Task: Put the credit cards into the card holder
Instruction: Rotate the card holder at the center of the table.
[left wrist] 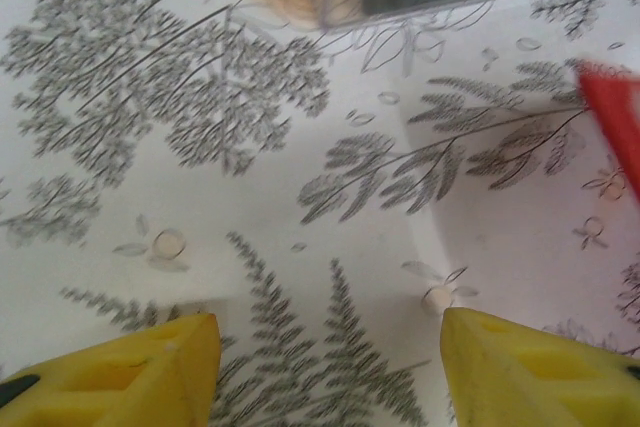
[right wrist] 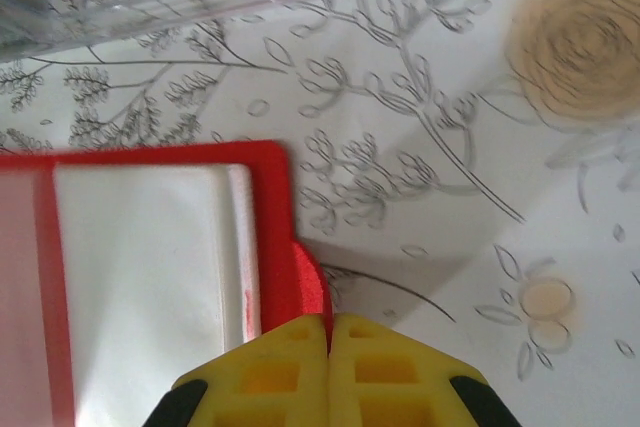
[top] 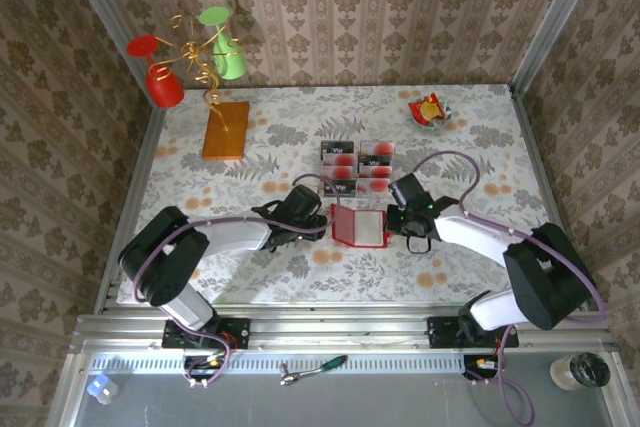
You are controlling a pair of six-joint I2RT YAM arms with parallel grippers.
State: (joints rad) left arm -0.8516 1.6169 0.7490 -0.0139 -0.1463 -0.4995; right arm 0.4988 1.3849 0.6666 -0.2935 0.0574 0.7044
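Top view: the card holder (top: 360, 228) lay open on the flowered tablecloth (top: 470, 147), near the table's middle, red rim around pale clear pockets. The credit cards (top: 356, 167) sat in a tight cluster at 12 o'clock from the holder, close to it but not touching it; none were in the pockets.

The left gripper (left wrist: 330, 347) was at 9 o'clock of the holder, just beside its edge. Its yellow fingers stood apart with only bare cloth between them, so it was open and holding nothing. In the left wrist view a strip of the red holder showed at 2 o'clock.

The right gripper (right wrist: 328, 332) was at 3 o'clock of the holder, with both yellow fingertips pressed together and almost no gap, so it was closed. A red corner of the holder met the tips there. It was pinched between them.

An orange-brown block (top: 225, 130) lay at 10 o'clock and a snack wrapper (top: 428, 109) at 1 o'clock, both well apart from the holder.
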